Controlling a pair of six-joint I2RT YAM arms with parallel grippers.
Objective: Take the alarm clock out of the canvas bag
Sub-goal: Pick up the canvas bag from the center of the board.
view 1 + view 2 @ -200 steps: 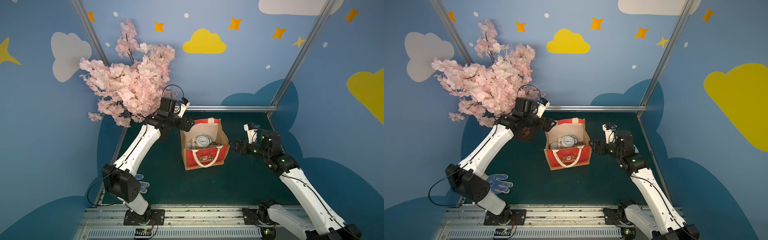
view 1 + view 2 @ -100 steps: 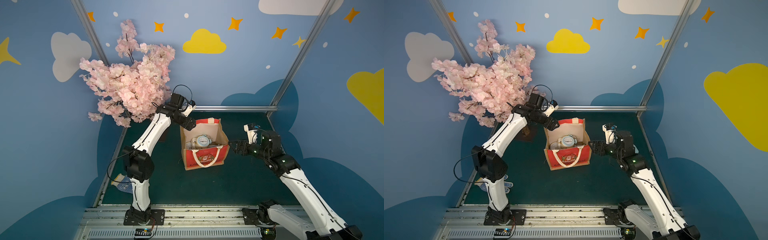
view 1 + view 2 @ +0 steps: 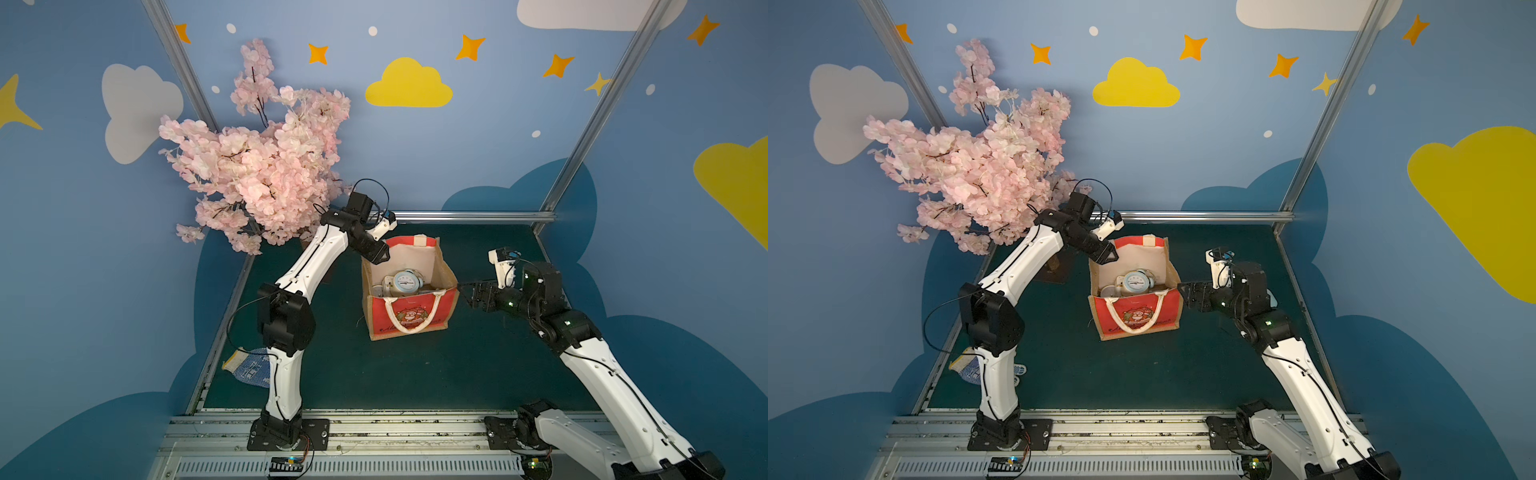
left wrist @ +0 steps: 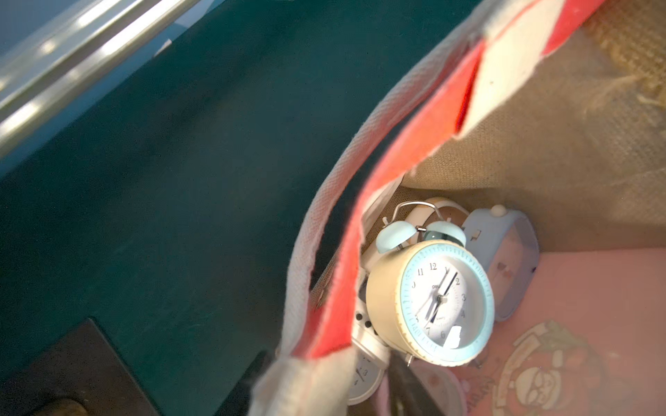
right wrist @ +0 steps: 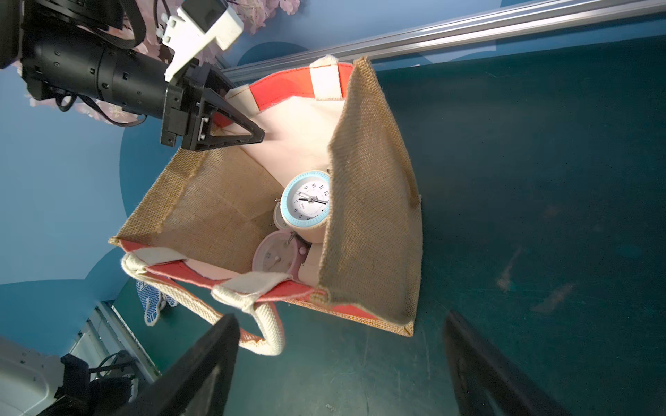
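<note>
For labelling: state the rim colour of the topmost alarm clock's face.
Light blue, on the alarm clock; shows best in the left wrist view.

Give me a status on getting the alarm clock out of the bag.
Done: nothing removed; the alarm clock lies inside the canvas bag among other clocks. In hand: the left gripper is at the bag's back corner rim, the right gripper open and empty beside its side wall. Left: grasp the clock and lift it out.

One canvas bag (image 3: 409,320), at least three alarm clocks (image 4: 432,302), two arms (image 3: 316,257), one blossom tree (image 3: 257,166), one glove (image 3: 249,368).
</note>
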